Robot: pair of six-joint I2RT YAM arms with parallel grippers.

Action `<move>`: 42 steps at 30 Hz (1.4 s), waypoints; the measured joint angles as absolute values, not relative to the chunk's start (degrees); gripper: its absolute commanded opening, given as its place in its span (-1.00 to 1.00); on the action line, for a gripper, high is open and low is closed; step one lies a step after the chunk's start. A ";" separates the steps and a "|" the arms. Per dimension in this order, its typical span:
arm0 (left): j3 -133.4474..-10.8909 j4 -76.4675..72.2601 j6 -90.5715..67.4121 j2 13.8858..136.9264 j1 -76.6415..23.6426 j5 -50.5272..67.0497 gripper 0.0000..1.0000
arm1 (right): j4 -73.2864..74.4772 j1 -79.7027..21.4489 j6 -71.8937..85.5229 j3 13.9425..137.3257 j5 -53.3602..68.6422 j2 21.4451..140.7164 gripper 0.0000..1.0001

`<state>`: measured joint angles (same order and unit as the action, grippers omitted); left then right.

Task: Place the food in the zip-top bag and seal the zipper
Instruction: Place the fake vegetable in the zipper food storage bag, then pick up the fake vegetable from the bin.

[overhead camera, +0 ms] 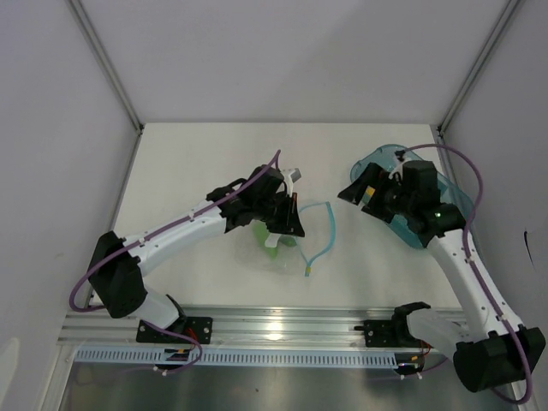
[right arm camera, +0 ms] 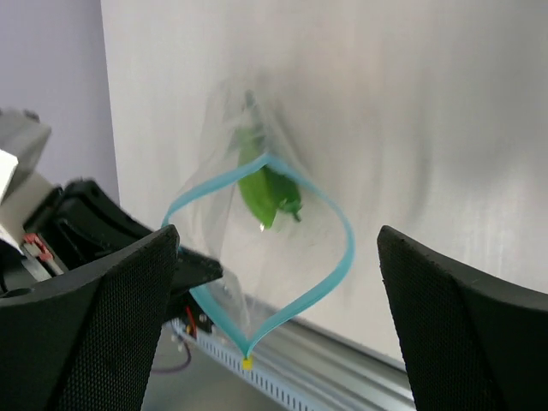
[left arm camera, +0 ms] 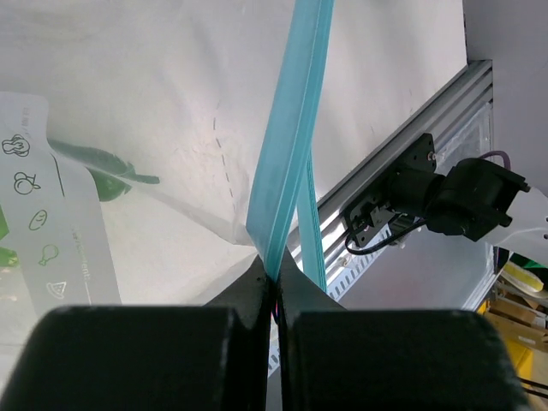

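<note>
My left gripper pinches the zipper, the bag gapes with a green pepper inside, and my right gripper hangs wide open facing it.

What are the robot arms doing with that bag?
The left end effector is shut on the zipper of the clear bag and holds it up, so the mouth gapes open. A green pepper is already inside. The right end effector is open and empty, facing the bag's mouth from near the teal tray. The bag is not sealed yet.
</note>
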<state>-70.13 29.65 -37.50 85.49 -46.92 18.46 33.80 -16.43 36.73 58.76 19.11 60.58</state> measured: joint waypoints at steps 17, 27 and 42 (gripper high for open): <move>-67.05 27.90 -37.52 84.86 -46.92 19.14 -0.99 | 26.33 1.37 50.11 64.97 0.93 80.97 0.83; -65.25 27.14 -37.52 82.91 -46.92 19.99 -0.99 | 22.41 2.74 65.23 75.94 -11.88 99.98 0.70; -65.08 27.07 -37.47 82.91 -46.92 20.36 -0.99 | 26.85 0.16 79.61 82.08 -20.45 111.00 0.68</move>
